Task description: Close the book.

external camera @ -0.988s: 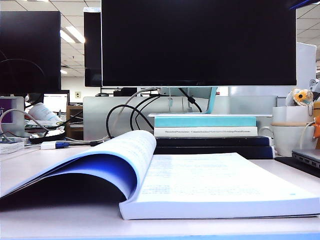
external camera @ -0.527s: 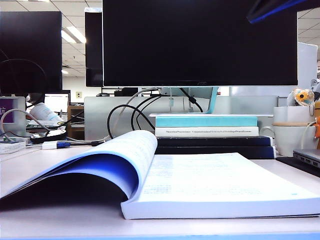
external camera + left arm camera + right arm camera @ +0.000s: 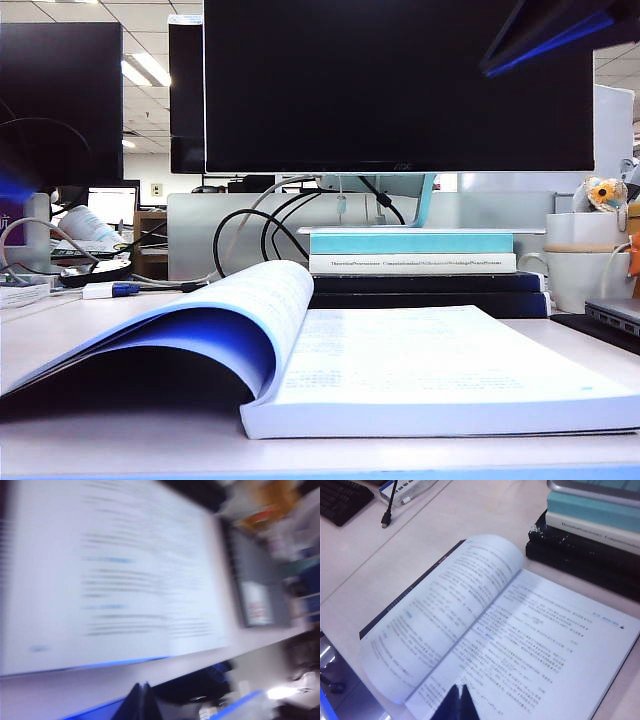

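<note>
Right wrist view: the right gripper hovers above the near edge of the book, jaws pressed together, nothing held. The book lies open on the white table, its spine running away from the claw toward the stack of books; one side arches up in a curl, the other lies flat. Bare tabletop spreads beyond the curled side, out to a keyboard and a cable; the stack crowds the far corner, just beside the pages. Left wrist view, badly blurred: the left gripper, fingers together and empty, hangs off the table's front edge, the book's flat page ahead of it, a grey device beyond that page's side edge.
</note>
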